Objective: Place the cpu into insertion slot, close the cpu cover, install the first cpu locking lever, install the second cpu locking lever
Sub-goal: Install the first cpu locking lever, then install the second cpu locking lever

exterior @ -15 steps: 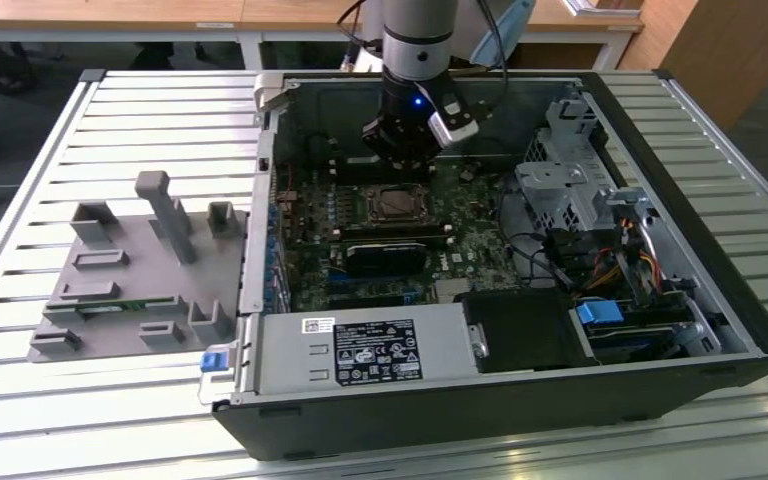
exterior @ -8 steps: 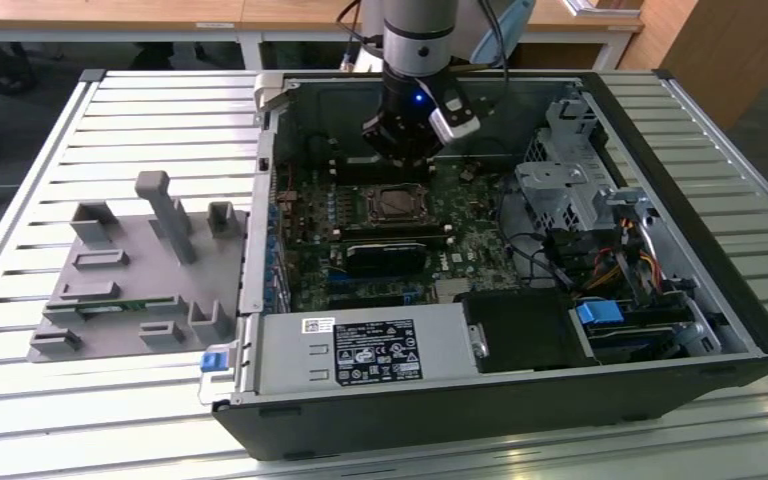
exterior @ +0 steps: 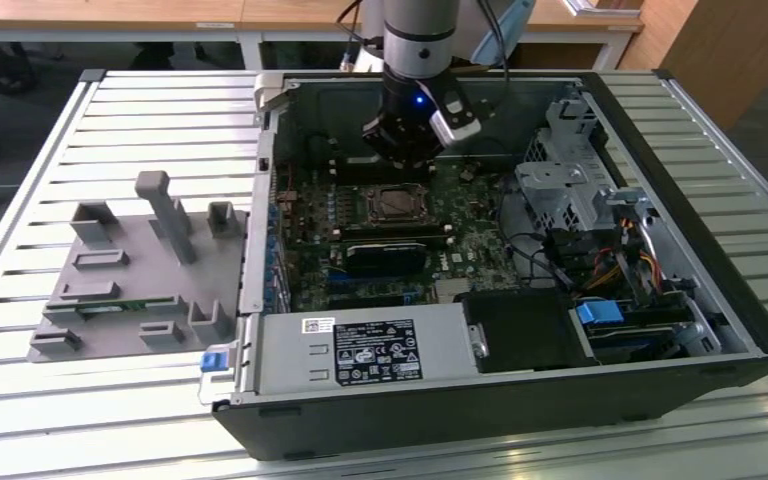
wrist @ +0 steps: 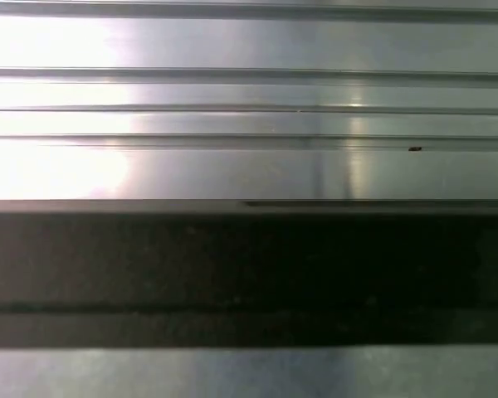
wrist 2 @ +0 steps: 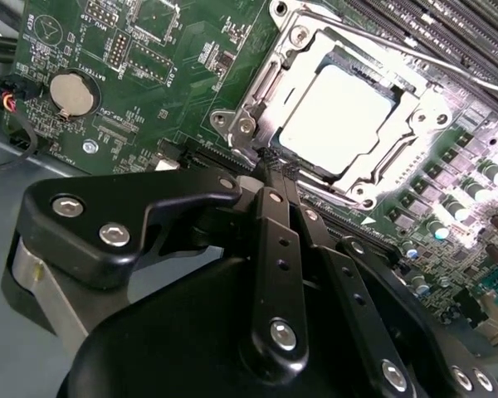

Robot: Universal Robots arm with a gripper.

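**Cpu seated, cover down over it**

Cpu [wrist 2: 336,112] lies in the insertion slot [exterior: 396,203] under the cpu cover [wrist 2: 415,108]. The gripper [wrist 2: 275,162], fingers pressed together and empty, hovers at the socket's edge.

Daylight glares off the slatted worktop [exterior: 37,300] in the exterior view, while the cpu [wrist 2: 336,112] beyond the end effector [wrist 2: 275,170] is washed out white.

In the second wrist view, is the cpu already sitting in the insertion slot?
Yes. The cpu lies flat inside the insertion slot, its silver top showing through the window of the cpu cover.
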